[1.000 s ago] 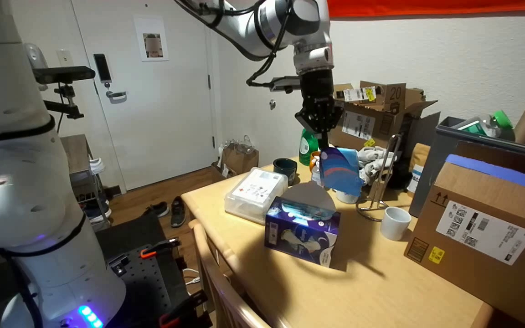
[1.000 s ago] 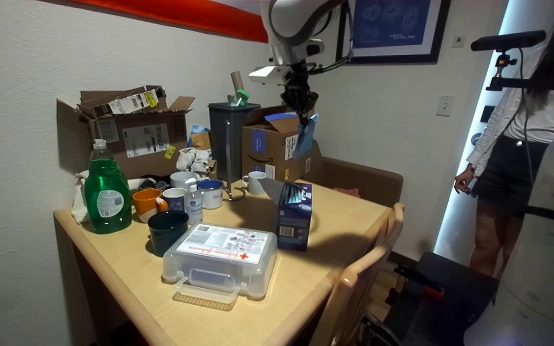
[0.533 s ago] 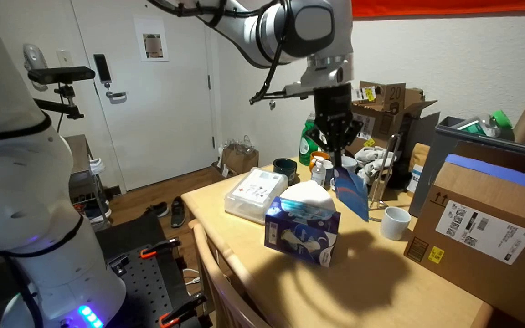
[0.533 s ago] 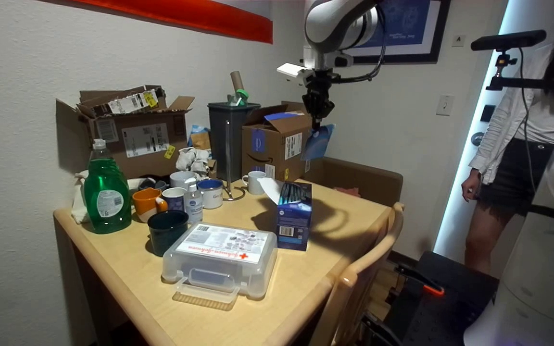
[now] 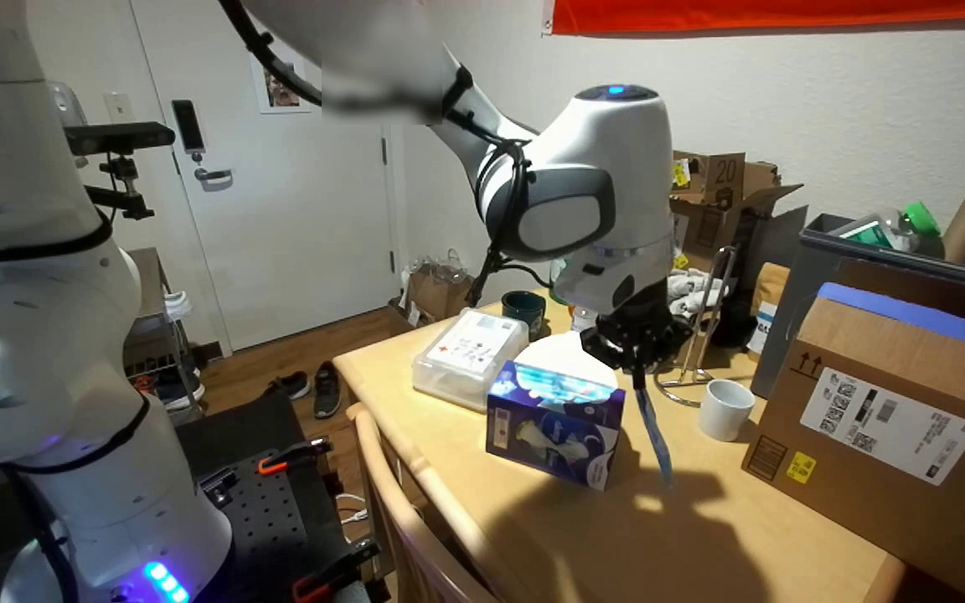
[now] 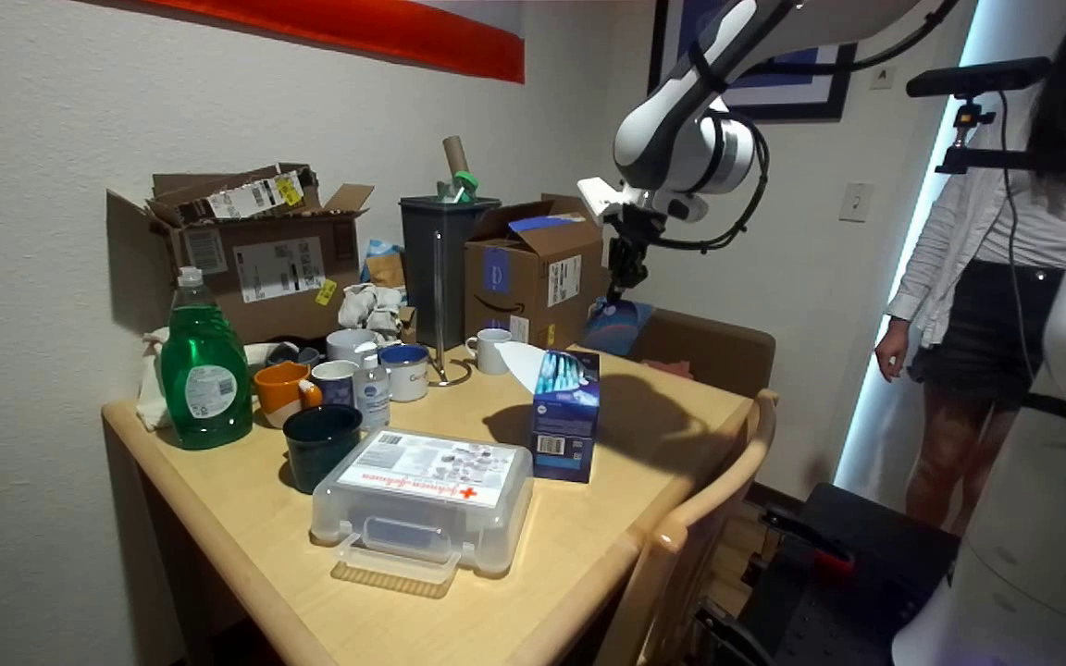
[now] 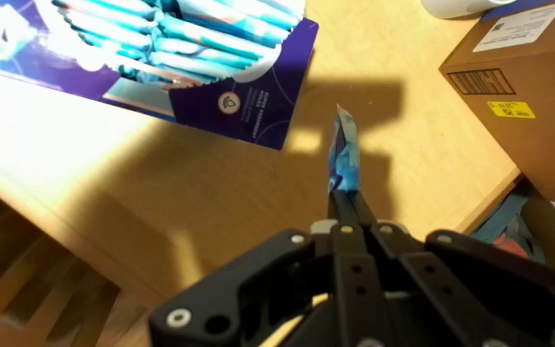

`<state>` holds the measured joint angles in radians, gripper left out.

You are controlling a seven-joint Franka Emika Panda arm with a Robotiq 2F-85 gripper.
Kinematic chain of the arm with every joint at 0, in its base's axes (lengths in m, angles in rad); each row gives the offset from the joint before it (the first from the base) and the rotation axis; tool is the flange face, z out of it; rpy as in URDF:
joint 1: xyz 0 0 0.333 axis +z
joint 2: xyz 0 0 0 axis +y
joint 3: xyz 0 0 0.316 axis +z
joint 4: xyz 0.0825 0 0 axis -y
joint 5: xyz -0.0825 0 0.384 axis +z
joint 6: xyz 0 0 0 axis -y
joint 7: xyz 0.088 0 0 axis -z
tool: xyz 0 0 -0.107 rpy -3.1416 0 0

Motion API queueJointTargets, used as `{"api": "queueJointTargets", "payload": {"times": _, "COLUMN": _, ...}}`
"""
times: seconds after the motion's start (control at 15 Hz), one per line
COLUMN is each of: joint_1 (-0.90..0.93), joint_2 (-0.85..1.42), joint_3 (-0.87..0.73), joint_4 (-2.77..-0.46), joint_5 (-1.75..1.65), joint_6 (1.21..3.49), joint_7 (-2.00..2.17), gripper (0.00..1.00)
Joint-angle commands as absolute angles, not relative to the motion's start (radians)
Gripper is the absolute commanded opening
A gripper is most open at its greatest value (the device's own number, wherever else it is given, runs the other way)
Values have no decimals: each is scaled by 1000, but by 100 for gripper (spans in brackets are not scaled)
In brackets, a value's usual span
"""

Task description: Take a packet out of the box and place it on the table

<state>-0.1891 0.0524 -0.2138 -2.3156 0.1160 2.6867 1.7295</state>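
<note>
A light blue packet (image 7: pixel 344 154) hangs from my gripper (image 7: pixel 346 193), whose fingertips are pressed together on its top end. In an exterior view the packet (image 5: pixel 654 435) appears as a thin blue strip pointing down; in an exterior view its printed face (image 6: pixel 619 326) shows. It is above the table (image 5: pixel 700 544), over a patch of shadow; the gap under it is hard to judge. The purple-blue box (image 5: pixel 551 427) stands beside my gripper (image 5: pixel 638 381), apart from it. Through its torn top, several packets (image 7: pixel 200 48) are visible in the wrist view.
A white flap (image 6: pixel 519 363) sticks out behind the box. Near it are a clear plastic case (image 6: pixel 422 490), a white mug (image 5: pixel 727 410) and a wire stand (image 6: pixel 440 305). A large cardboard box (image 5: pixel 893 427) occupies one side; a chair (image 5: pixel 415 511) stands at the table's edge.
My gripper has come down toward the table, carrying the packet past the box. The packet has turned with it and now looks edge-on in an exterior view. The box has stayed put.
</note>
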Motion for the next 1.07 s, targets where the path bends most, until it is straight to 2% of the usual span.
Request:
{"api": "queueJointTargets", "payload": {"times": 0.0, "joint_1": -195, "joint_2": 102, "joint_3": -215, "joint_4": -2387, "joint_5": 217, "joint_6": 2875, "joint_7": 1715, "gripper": 0}}
{"api": "queueJointTargets", "payload": {"times": 0.2, "joint_1": -203, "joint_2": 162, "joint_3": -216, "joint_4": -2430, "joint_5": 304, "joint_6": 3029, "joint_7": 1701, "gripper": 0}}
{"api": "queueJointTargets", "payload": {"times": 0.4, "joint_1": -302, "joint_2": 200, "joint_3": -128, "joint_4": -2443, "joint_5": 485, "joint_6": 3119, "joint_7": 1614, "gripper": 0}}
{"api": "queueJointTargets", "payload": {"times": 1.0, "joint_1": -664, "joint_2": 322, "joint_3": 240, "joint_4": -2312, "joint_5": 871, "joint_6": 3121, "joint_7": 1213, "gripper": 0}}
